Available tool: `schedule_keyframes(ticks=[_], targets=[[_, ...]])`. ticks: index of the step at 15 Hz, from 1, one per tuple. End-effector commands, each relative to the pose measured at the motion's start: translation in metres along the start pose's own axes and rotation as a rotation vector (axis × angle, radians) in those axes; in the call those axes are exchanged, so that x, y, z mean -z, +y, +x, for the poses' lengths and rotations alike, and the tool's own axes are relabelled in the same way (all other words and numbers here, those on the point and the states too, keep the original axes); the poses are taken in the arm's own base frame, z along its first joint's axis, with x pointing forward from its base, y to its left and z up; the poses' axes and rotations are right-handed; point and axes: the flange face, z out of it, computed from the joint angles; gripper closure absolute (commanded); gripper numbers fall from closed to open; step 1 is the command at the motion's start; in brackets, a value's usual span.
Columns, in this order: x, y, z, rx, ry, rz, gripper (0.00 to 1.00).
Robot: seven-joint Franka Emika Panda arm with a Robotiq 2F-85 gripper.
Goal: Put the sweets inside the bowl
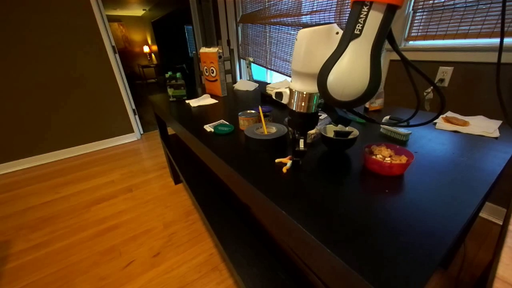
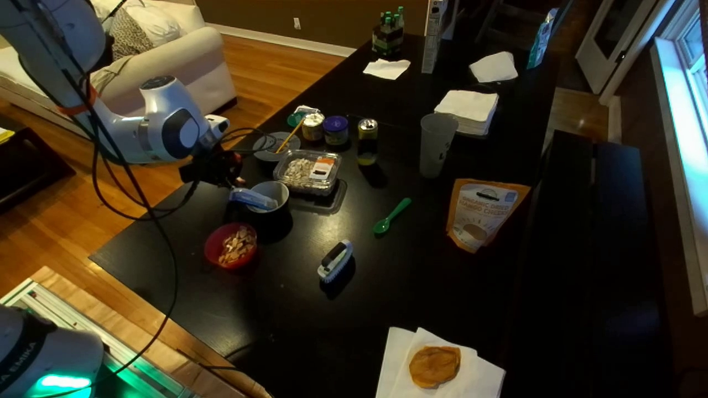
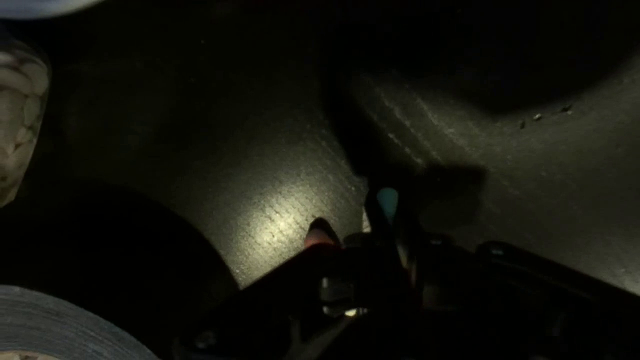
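Currently seeing hand (image 1: 296, 160) low over desk (image 1: 352, 216), with small multicoloured sweets (image 1: 285, 163) just at its tip. Can't tell whether clamped on them or apart; too dark in wrist view. Also seeing dark bowl (image 1: 338, 145) near hand, plus tape roll (image 1: 256, 137) with tilted yellow pencil (image 1: 263, 119).

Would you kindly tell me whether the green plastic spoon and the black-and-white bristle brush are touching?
Apart: in an exterior view, dark tabletop shows plainly between the spoon and brush.

In an exterior view, sweets (image 1: 284, 161) before tape (image 1: 262, 142), left of bowl (image 1: 339, 144).
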Motion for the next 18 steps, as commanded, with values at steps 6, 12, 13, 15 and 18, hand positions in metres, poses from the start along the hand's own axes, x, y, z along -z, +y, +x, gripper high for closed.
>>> schedule_keyframes(ticks=[6,12,13,15,18], targets=[[0.035,-0.005,0.002,-0.024,-0.018,-0.021,0.99],[0.096,0.001,-0.009,-0.137,-0.014,-0.062,0.99],[0.105,0.005,-0.014,-0.166,-0.021,-0.075,0.99],[0.123,0.019,-0.029,-0.232,-0.039,-0.115,0.99],[0.139,0.04,-0.053,-0.331,-0.099,-0.178,0.99]])
